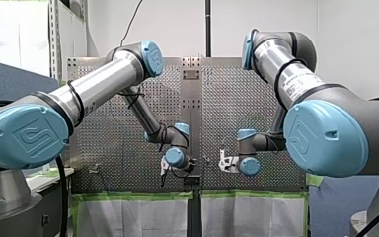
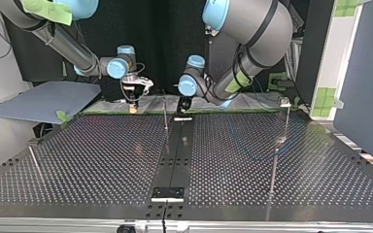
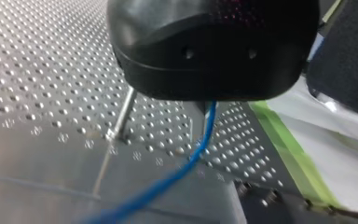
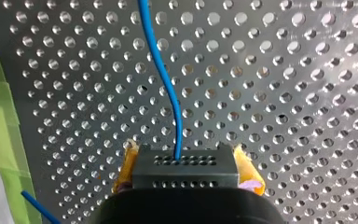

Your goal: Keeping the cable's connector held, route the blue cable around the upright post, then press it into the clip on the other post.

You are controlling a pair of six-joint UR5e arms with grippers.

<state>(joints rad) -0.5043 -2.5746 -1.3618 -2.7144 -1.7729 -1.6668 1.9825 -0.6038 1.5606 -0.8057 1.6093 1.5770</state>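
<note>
1. Two arms meet at the 12 o'clock edge of the table in the top view.
2. The right gripper is closed, its yellow pads clamping the black connector.
3. The blue cable leaves the connector and runs ahead over the holes.
4. The cable also comes out from under the left gripper; whether that gripper holds it cannot be told.
5. In the top view, the post stands at 4 o'clock from the right gripper, and the clip post at 3 o'clock from the left gripper, well apart.

Silver arm tubes, pale blue joint caps, grey elbow housings
</note>
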